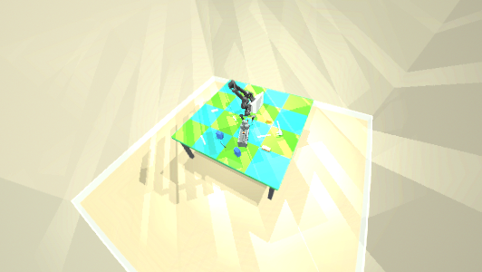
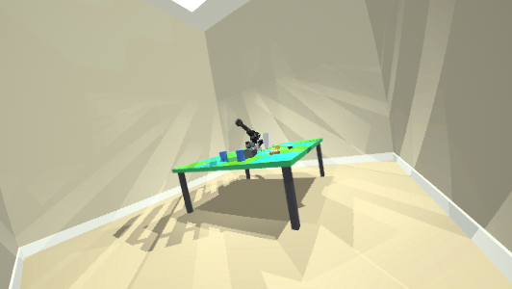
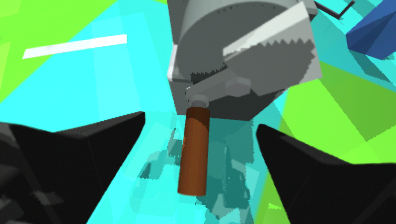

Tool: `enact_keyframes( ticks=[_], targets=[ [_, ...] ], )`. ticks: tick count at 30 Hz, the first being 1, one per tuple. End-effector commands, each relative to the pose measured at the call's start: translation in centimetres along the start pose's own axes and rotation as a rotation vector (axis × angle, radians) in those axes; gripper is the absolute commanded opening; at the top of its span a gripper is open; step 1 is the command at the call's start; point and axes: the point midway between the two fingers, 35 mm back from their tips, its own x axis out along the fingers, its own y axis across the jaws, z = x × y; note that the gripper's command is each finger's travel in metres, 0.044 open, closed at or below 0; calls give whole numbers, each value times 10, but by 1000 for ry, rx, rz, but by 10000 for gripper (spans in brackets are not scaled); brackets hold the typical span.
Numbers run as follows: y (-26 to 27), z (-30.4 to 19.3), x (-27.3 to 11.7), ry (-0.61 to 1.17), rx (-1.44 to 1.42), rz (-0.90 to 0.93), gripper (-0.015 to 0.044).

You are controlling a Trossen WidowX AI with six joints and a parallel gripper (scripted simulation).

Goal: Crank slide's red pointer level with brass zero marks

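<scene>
The grey machine (image 1: 243, 136) (image 2: 249, 152) (image 3: 215, 30) stands on the checkered table, with its crank end towards the arm. The crank arm (image 3: 215, 87) slopes down to the left in the wrist view and carries a brown cylindrical handle (image 3: 194, 160). My gripper (image 1: 247, 118) (image 3: 201, 123) is wide open and empty. In the wrist view the handle appears between the two black fingers, left of the middle, with a gap on each side; its depth relative to the fingertips is unclear. The red pointer and brass zero marks are outside the wrist view and too small to read in the top and exterior views.
A blue block (image 1: 237, 151) (image 2: 241, 155) and another blue block (image 1: 219, 135) (image 2: 223, 156) stand near the machine. A bent black rod (image 3: 340, 15) lies beside it. A white strip (image 3: 75, 46) lies left of it in the wrist view. A white panel (image 1: 257, 103) (image 2: 267, 141) is by the arm.
</scene>
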Motion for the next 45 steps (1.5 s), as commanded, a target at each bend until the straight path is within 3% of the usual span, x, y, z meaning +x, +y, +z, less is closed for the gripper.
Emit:
enact_keyframes(
  ticks=[1, 2, 19, 45],
  targets=[
    [3, -9, 2, 11, -14, 10, 440],
    [3, -9, 2, 11, -14, 10, 440],
    [3, -9, 2, 11, -14, 10, 0],
    [-3, -10, 6, 11, -15, 9, 0]
  ],
)
